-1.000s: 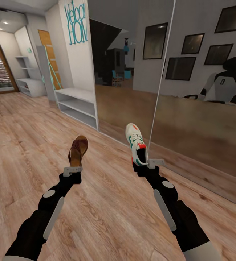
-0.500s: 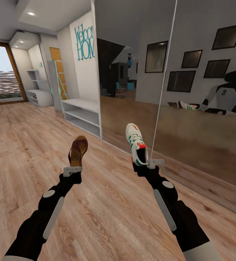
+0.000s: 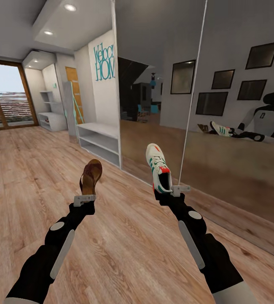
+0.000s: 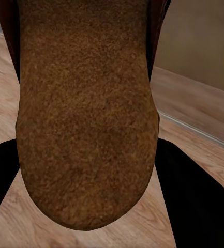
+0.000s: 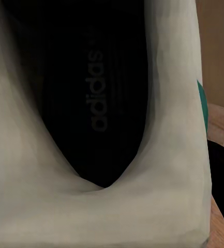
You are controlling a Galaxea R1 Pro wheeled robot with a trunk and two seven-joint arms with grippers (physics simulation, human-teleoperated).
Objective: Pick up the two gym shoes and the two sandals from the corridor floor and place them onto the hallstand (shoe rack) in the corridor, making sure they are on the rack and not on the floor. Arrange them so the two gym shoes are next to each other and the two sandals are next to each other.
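Note:
My left gripper (image 3: 84, 198) is shut on the heel of a brown sandal (image 3: 90, 176), held toe-up above the corridor floor (image 3: 23, 181). Its tan footbed (image 4: 86, 113) sits close in the left wrist view. A white gym shoe (image 3: 158, 166) with green stripes and a red-orange heel hangs in my right gripper (image 3: 171, 191), which is shut on its heel. The shoe's dark inside and pale collar (image 5: 163, 170) show in the right wrist view. The grey hallstand (image 3: 57, 121) with wall shelves stands far off at the corridor's end.
A plain low white two-shelf bench (image 3: 99, 141) stands against the wall ahead. To its right runs a long mirror wall (image 3: 221, 126) that reflects me and the shoe. A glass door (image 3: 6, 101) closes the far left. Open wood floor lies ahead and to the left.
The whole view has shifted: more ceiling shows, and the bench and far unit sit further right and lower in the picture. Both arms hold the sandal and shoe as before.

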